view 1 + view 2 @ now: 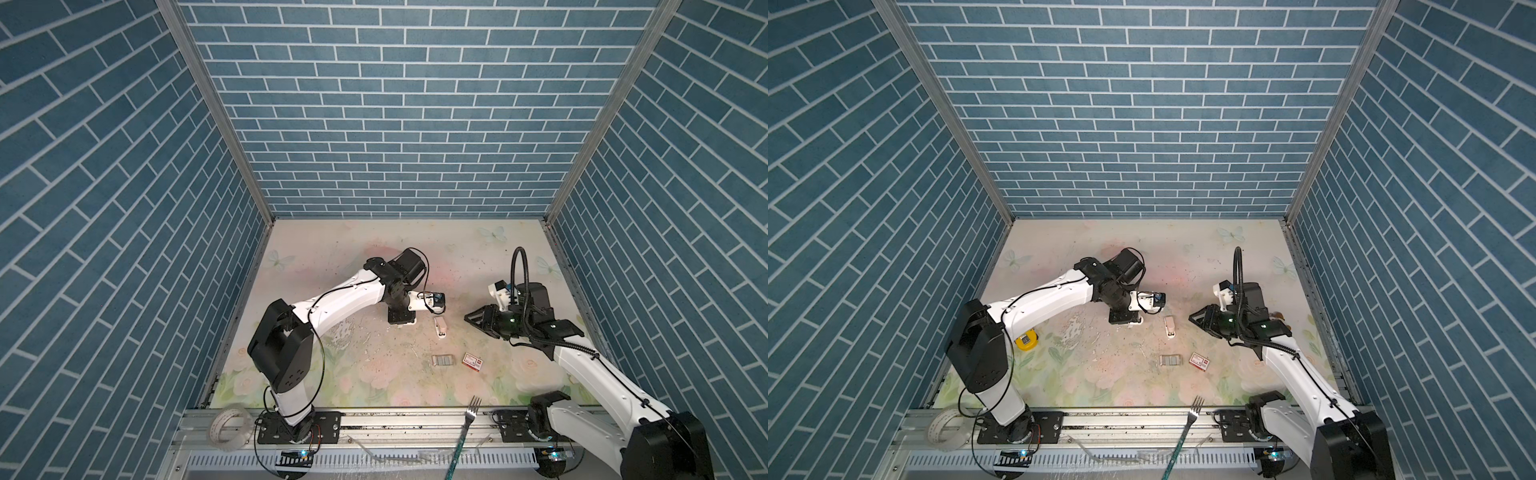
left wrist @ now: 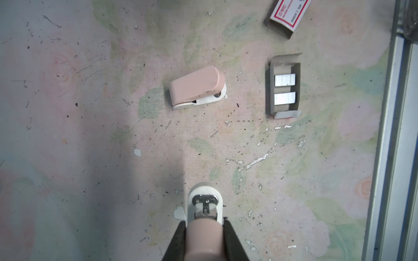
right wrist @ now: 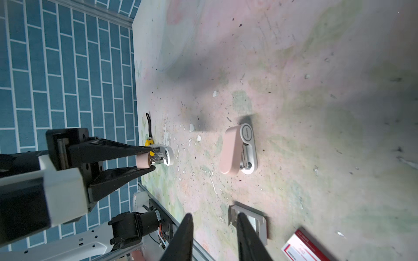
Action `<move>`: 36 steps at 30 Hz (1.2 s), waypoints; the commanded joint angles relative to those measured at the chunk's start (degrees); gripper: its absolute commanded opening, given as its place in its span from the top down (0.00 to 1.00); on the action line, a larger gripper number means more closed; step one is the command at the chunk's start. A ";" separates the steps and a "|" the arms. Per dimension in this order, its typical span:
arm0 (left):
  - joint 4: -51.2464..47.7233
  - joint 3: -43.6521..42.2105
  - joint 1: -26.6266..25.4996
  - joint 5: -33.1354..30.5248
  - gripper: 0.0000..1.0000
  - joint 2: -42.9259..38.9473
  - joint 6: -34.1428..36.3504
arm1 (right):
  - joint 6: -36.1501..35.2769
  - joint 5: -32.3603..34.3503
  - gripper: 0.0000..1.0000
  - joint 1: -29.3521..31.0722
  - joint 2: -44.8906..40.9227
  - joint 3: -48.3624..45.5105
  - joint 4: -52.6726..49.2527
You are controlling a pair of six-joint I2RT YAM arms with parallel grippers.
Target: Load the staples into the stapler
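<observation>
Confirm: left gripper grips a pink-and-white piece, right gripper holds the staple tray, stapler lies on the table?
No. The right gripper holds nothing: jaws apart in the right wrist view, and in both top views the staple tray lies on the table. Left gripper on the pink-and-white piece and the stapler are as stated.

Blue brick-patterned walls (image 1: pixel 395 124) enclose a worktop (image 1: pixel 332 257) printed with pale pink-and-green flowers. Beside the grey tray (image 2: pixel 285 108), the stapler (image 2: pixel 198 87) is peach-pink over white. The staples (image 2: pixel 285 80) are silvery and the box (image 2: pixel 289 13) is white and red.

a robot lab test cell: brick-print wall panels (image 1: pixel 399 124), aluminium rail (image 1: pixel 374 422), arms (image 1: pixel 340 295) bolted down.
</observation>
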 commanded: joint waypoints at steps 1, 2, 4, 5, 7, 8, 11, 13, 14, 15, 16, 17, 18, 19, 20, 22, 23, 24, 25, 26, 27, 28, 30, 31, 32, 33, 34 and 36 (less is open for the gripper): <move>-2.79 2.18 0.00 3.52 1.00 -1.47 -2.88 | 1.79 -2.04 0.66 3.30 1.88 2.60 4.24; -2.72 2.53 0.03 4.07 1.00 -1.57 -3.38 | 2.37 -2.09 0.66 4.43 2.77 3.13 5.33; -2.67 3.16 0.00 4.54 1.00 -1.78 -3.95 | 3.78 -2.36 0.66 6.27 4.42 3.95 7.57; -2.42 3.47 0.00 4.84 1.00 -1.95 -4.37 | 4.83 -2.49 0.66 7.01 5.19 4.08 9.46; -2.33 4.18 0.00 5.88 1.00 -2.25 -5.07 | 5.82 -2.75 0.66 8.35 6.85 4.62 11.74; -2.52 4.87 -0.07 6.46 1.00 -2.34 -5.39 | 5.71 -2.58 0.66 9.05 7.84 5.22 11.90; -3.08 6.52 -0.09 7.54 1.00 -2.38 -6.12 | 6.28 -2.14 0.66 10.67 10.20 6.30 13.67; -2.95 7.04 -0.22 8.04 1.00 -2.59 -6.31 | 7.21 -2.32 0.66 11.77 11.55 6.92 15.69; -2.96 7.33 -0.33 8.20 1.00 -2.56 -6.42 | 7.35 -2.23 0.66 12.31 12.29 7.32 16.25; -3.00 7.44 -0.42 8.28 1.00 -2.57 -6.43 | 7.37 -2.07 0.66 12.74 12.86 7.74 16.51; -2.91 7.52 -0.53 8.35 1.00 -2.75 -6.59 | 7.46 -1.83 0.66 13.15 13.49 8.11 16.77; -2.69 7.43 -0.66 8.54 1.00 -2.86 -6.74 | 7.59 -1.78 0.66 13.46 14.22 8.46 17.09; -2.41 7.45 -0.75 8.55 1.00 -2.81 -6.86 | 7.77 -1.78 0.66 13.72 14.80 8.61 17.60; -2.17 7.34 -0.79 8.53 1.00 -2.90 -7.10 | 7.90 -1.90 0.66 14.00 15.45 8.92 18.05; -1.94 7.35 -0.79 8.70 1.00 -2.87 -7.31 | 7.82 -1.84 0.66 14.19 15.94 9.29 17.98; -1.77 7.36 -0.88 9.01 1.00 -3.12 -7.51 | 7.64 -1.58 0.66 14.43 16.46 9.70 17.88; -1.69 7.36 -0.88 9.09 1.00 -3.22 -7.57 | 7.64 -1.59 0.66 14.43 16.59 9.79 18.01; -1.54 7.36 -0.88 9.07 1.00 -3.42 -7.70 | 7.64 -1.69 0.67 14.49 16.75 9.87 17.93; -1.25 7.30 -0.88 9.06 1.00 -3.48 -7.88 | 7.52 -1.71 0.67 14.48 16.86 9.92 17.66; -0.96 7.36 -0.88 8.99 1.00 -3.72 -8.08 | 7.46 -1.77 0.67 14.46 16.95 9.93 17.47; -0.67 7.36 -0.88 9.06 1.00 -3.83 -8.20 | 7.35 -1.77 0.67 14.46 16.95 9.88 17.27; -0.41 7.53 -0.88 9.05 1.00 -3.99 -8.48 | 7.37 -1.70 0.68 14.46 16.87 9.76 17.09; -0.17 7.76 -0.88 9.04 1.00 -4.01 -8.69 | 7.37 -1.53 0.68 14.46 16.38 9.34 16.86; -0.09 7.92 -0.88 9.05 1.00 -4.02 -8.79 | 7.37 -1.38 0.68 14.46 16.04 9.05 16.66; -0.06 8.02 -0.88 9.08 1.00 -4.01 -8.85 | 7.37 -1.23 0.68 14.46 15.67 8.80 16.57; 0.08 8.07 -0.88 9.20 1.00 -4.13 -9.10 | 7.37 -1.17 0.69 14.46 15.43 8.56 16.56; 0.18 8.09 -0.88 9.41 1.00 -4.27 -9.37 | 7.37 -1.19 0.69 14.49 15.22 8.43 16.36; 0.26 8.52 -0.88 9.99 1.00 -4.28 -10.06 | 7.37 -1.08 0.70 14.46 14.95 8.02 16.21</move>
